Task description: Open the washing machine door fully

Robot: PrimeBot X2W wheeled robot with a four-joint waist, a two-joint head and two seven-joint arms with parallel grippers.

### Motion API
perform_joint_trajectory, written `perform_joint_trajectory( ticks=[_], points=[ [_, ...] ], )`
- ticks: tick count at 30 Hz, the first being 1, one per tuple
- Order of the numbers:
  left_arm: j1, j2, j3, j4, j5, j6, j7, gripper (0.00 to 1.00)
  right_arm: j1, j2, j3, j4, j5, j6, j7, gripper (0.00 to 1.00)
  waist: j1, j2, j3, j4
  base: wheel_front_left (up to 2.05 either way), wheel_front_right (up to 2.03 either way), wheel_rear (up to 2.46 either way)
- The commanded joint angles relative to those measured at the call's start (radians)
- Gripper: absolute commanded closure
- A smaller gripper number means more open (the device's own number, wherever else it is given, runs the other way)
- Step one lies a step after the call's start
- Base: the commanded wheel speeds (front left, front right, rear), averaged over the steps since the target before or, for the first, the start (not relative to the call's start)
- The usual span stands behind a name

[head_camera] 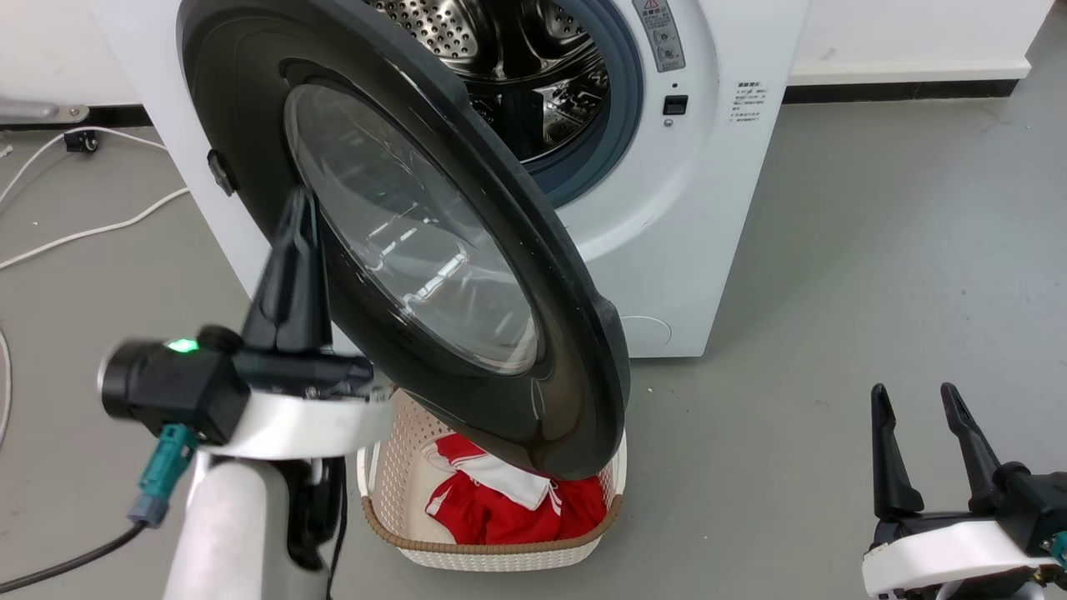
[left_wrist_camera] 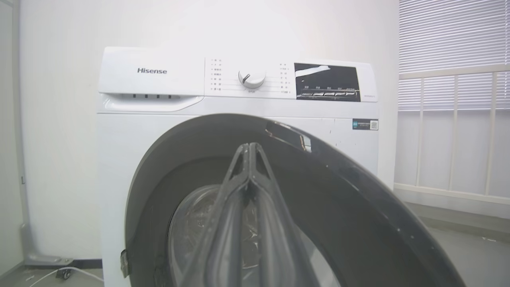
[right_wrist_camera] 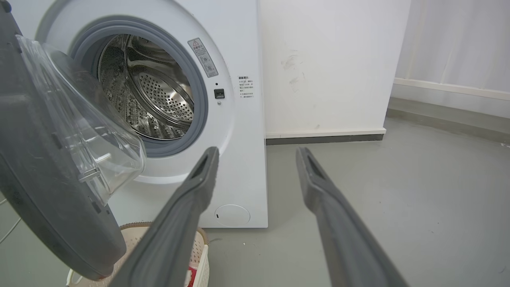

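Head view has the washing machine door (head_camera: 408, 233) standing roughly halfway out from the washing machine (head_camera: 692, 208), my left pincer (head_camera: 296, 208) closed and empty at its face, my right pincer (head_camera: 914, 396) spread, empty and well apart, so I judge the final swing is still to do.

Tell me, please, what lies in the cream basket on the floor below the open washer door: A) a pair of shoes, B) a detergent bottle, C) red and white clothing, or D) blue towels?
C: in the head view the basket beneath the washing machine door holds red and white clothing.
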Motion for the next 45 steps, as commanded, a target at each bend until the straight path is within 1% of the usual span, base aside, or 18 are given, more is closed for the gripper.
perform_joint_trajectory(
  ticks=[1, 7, 11, 15, 19, 22, 28, 31, 37, 41, 45],
  points=[
    [-0.025, 0.000, -0.005, -0.027, 0.008, 0.005, -0.002, 1.00, -0.001, 0.004, -0.002, -0.004, -0.002, -0.001, 0.001, 0.00, 0.0000, 0.0000, 0.000, 0.001, 0.00, 0.00, 0.00],
    [-0.141, -0.001, -0.056, -0.151, -0.001, 0.032, -0.002, 1.00, 0.004, 0.004, -0.014, -0.014, -0.003, -0.001, 0.009, 0.00, 0.0000, 0.0000, 0.000, 0.004, 0.00, 0.00, 0.00],
    [-0.224, -0.001, -0.137, -0.179, -0.014, 0.044, -0.002, 1.00, 0.003, 0.004, -0.016, -0.018, -0.006, -0.001, 0.017, 0.00, 0.0000, 0.0000, 0.004, -0.001, 0.00, 0.00, 0.00],
    [-0.280, 0.000, -0.252, -0.147, -0.031, 0.043, -0.002, 1.00, 0.006, 0.004, -0.014, -0.019, -0.005, -0.001, 0.021, 0.00, 0.0000, 0.0000, 0.003, -0.013, 0.00, 0.00, 0.00],
    [-0.297, 0.000, -0.384, -0.104, -0.070, 0.050, 0.019, 1.00, 0.019, 0.003, -0.020, -0.016, 0.001, -0.001, 0.023, 0.00, 0.0000, 0.0000, -0.001, -0.022, 0.00, 0.00, 0.00],
    [-0.279, 0.000, -0.481, -0.082, -0.100, 0.056, 0.052, 1.00, 0.030, 0.003, -0.024, -0.016, 0.006, -0.001, 0.024, 0.00, 0.0000, 0.0000, -0.003, -0.026, 0.00, 0.00, 0.00],
    [-0.195, 0.000, -0.625, -0.042, -0.139, 0.051, 0.123, 1.00, 0.040, 0.003, -0.027, -0.014, 0.014, -0.001, 0.023, 0.00, 0.0000, 0.0000, -0.008, -0.029, 0.00, 0.00, 0.00],
    [-0.134, 0.002, -0.665, -0.014, -0.159, 0.055, 0.148, 1.00, 0.042, 0.003, -0.022, -0.009, 0.016, -0.001, 0.023, 0.00, 0.0000, 0.0000, -0.008, -0.029, 0.00, 0.00, 0.00],
    [-0.044, 0.008, -0.699, 0.075, -0.200, 0.057, 0.166, 1.00, 0.023, 0.003, -0.006, 0.002, 0.023, -0.001, 0.021, 0.00, 0.0000, 0.0000, 0.001, -0.036, 0.00, 0.00, 0.00],
    [-0.037, 0.007, -0.701, 0.145, -0.215, 0.063, 0.157, 1.00, 0.009, 0.003, 0.007, 0.013, 0.026, -0.001, 0.017, 0.00, 0.0000, 0.0000, 0.008, -0.046, 0.00, 0.00, 0.00],
    [-0.074, 0.004, -0.687, 0.216, -0.227, 0.075, 0.139, 1.00, -0.001, 0.003, 0.019, 0.024, 0.030, -0.001, 0.010, 0.00, 0.0000, 0.0000, 0.019, -0.062, 0.00, 0.00, 0.00]
  ],
)
